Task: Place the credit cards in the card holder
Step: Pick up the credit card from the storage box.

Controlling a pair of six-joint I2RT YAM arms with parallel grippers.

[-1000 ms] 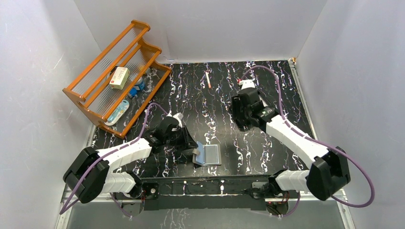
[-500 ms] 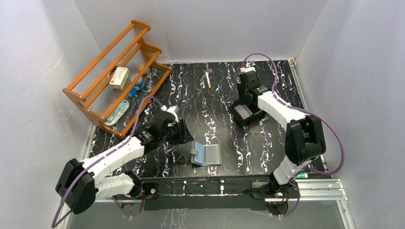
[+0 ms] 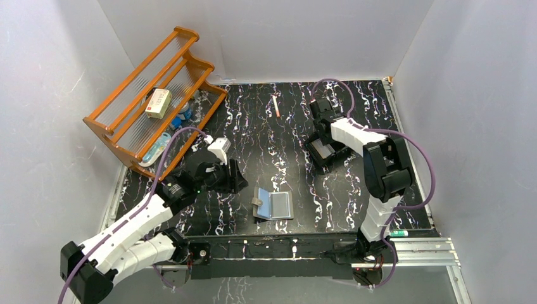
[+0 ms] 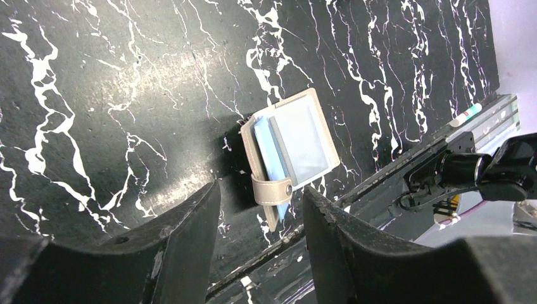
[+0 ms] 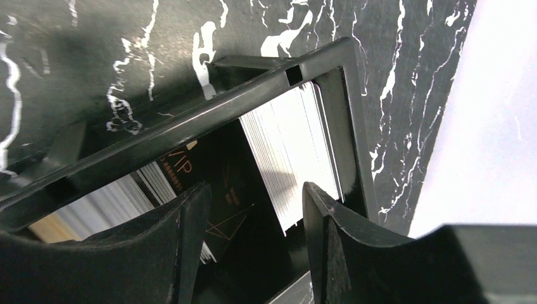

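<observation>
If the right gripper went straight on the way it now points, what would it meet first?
Probably the stack of white plastic cards in the shallow black tray, though depth is unclear.

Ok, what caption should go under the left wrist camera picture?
Open left gripper hovering over the open grey-brown folding card holder with shiny pale-blue pockets, lying on the black white-veined table.

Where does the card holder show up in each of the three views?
Top external: the card holder lies open at lower centre, near the front edge.
Left wrist: just right of centre, open, strap pointing down.
Right wrist: not in it; the tray fills the frame.
Shared landmark: the black, white-veined table.
</observation>
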